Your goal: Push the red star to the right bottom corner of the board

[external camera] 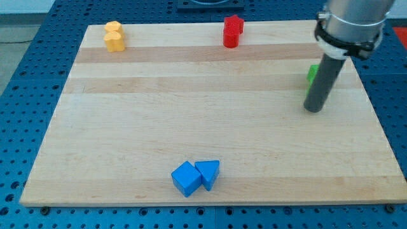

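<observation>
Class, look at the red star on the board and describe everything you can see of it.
The red star is a small, glossy red block with star-like points on top and straight sides, probably painted wood or plastic. It stands upright, flat on the wooden board, close to the view's top edge, slightly right of centre. A red cylinder touches its front; my tip is far off toward the view's right.
</observation>
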You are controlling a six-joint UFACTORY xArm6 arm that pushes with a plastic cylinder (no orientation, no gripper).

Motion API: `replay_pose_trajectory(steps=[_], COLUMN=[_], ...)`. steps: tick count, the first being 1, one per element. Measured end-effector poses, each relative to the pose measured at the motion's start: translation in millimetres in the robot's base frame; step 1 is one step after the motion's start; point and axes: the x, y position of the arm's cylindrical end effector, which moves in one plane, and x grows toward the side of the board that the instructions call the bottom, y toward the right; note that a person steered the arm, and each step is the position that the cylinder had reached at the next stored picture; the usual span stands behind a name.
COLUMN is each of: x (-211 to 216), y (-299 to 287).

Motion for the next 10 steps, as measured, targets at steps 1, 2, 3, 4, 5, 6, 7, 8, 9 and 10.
replay_pose_trajectory(steps=[1, 2, 3, 4, 5, 6, 7, 8, 9, 10], x=[0, -20, -59, -117, -175, -228, -260, -260, -260, -260], y=[-49, -99, -141, -176, -196, -200, -199, -195, -190, -170])
